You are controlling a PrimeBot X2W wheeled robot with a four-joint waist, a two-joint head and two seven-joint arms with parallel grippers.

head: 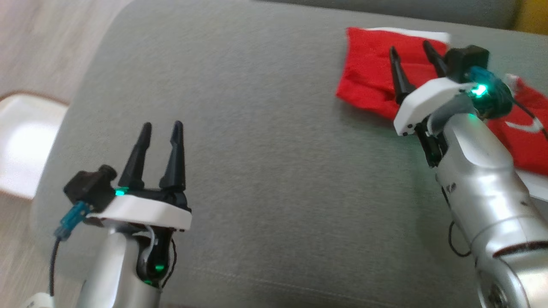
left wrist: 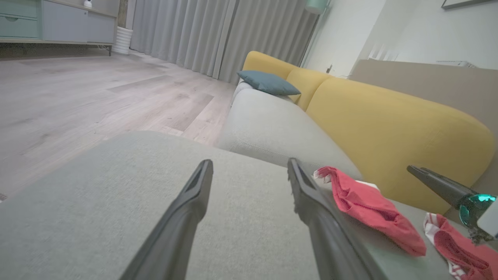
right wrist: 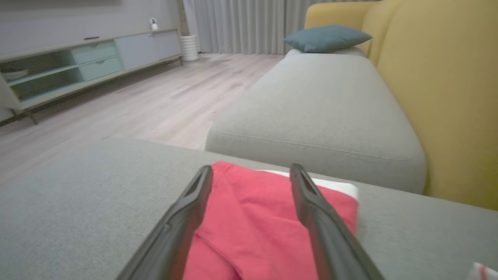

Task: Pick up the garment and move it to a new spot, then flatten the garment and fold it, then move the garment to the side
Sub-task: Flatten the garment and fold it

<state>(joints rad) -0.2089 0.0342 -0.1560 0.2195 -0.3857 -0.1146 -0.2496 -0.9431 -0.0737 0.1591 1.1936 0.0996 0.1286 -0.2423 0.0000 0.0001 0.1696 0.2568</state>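
1. Head view: The red garment (head: 368,77) has a white edge. It lies with soft folds at the far right of the grey seat (head: 265,149). The right gripper (head: 409,47) is over the garment, and its silver arm reaches in from the lower right. Its two dark fingers are apart and hold nothing. The left gripper (head: 162,126) is at the lower left, well apart from the garment. It points up over bare seat, and its fingers are apart and empty too.

2. Left wrist view: The left gripper (left wrist: 249,162) has its two fingers spread wide over the grey seat (left wrist: 97,202). The garment (left wrist: 369,210) lies off to the right in a bumpy red heap with a bit of white. It is in front of the yellow sofa back (left wrist: 389,128). A blue pillow (left wrist: 268,82) sits far off.

3. Right wrist view: The right gripper (right wrist: 251,168) points mostly forward, low over the garment (right wrist: 253,217). One finger is on each side of the red cloth with a gap between them, and they do not pinch it. A white strip shows at the far edge of the garment.
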